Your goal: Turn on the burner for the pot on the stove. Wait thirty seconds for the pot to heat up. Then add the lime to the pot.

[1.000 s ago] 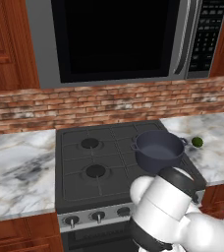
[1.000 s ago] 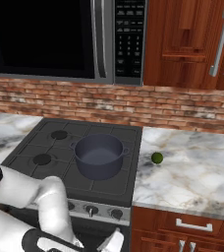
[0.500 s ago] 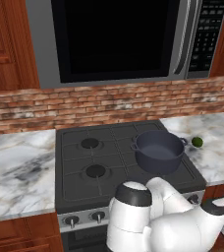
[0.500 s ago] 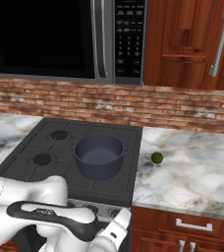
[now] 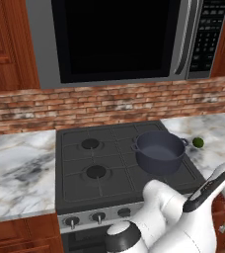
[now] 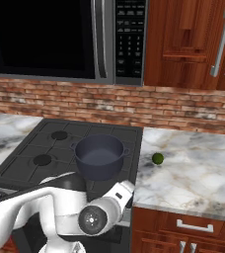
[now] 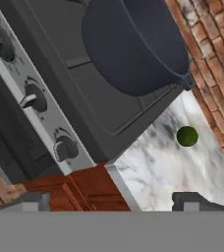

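Observation:
The dark blue-grey pot (image 5: 159,152) (image 6: 99,155) stands lidless on the front right burner of the stove (image 5: 109,185) (image 6: 33,148). On the marble counter just right of the stove lies the small green lime (image 5: 198,143) (image 6: 157,158). In the hand view my gripper (image 7: 113,203) is open with nothing between its tips. It hangs low in front of the stove's front right corner. That view takes in the pot (image 7: 133,44), the lime (image 7: 186,136) and the silver strip with the rightmost knob (image 7: 65,147) and its neighbour (image 7: 34,98).
A steel microwave (image 5: 119,39) hangs above the stove against a brick wall. Marble counters (image 5: 16,173) (image 6: 193,173) flank the cooktop. Wooden cabinets with metal handles (image 6: 193,226) sit under the right counter. My white arm (image 5: 173,222) crosses the stove's front.
My arm has swung to the right along the stove's front edge, the hand rising toward the front right corner. The pot and the lime have not moved. The gripper stays open.

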### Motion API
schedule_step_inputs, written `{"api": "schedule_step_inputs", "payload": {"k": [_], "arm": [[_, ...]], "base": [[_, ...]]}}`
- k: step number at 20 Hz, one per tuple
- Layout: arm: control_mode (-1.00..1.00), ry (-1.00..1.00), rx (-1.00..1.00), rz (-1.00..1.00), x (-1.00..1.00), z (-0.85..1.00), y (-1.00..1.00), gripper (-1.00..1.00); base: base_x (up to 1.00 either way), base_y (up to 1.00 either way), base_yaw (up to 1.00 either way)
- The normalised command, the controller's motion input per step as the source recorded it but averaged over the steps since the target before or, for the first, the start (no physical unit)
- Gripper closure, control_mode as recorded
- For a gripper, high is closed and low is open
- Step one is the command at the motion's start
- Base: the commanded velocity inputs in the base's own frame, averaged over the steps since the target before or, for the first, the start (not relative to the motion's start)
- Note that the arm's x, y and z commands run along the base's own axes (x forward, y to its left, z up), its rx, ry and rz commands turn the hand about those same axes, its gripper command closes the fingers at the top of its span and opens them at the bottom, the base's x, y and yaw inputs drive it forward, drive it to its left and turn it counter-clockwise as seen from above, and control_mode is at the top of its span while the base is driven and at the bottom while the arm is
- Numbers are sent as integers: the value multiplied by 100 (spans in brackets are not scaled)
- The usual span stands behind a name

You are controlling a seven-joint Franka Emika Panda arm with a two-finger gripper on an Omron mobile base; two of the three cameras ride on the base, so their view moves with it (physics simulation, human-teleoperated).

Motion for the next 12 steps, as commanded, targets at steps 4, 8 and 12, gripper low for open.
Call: {"api": "schedule_step_inputs", "payload": {"k": [4, 8, 12], "arm": [[-100, 36, 14, 6, -23, 83, -23, -100], [-100, 26, 17, 0, -26, 75, -8, -100], [-100, 19, 12, 0, -16, 54, 0, -100]], "base": [[0, 0, 0], [0, 0, 0], [0, 0, 0]]}}
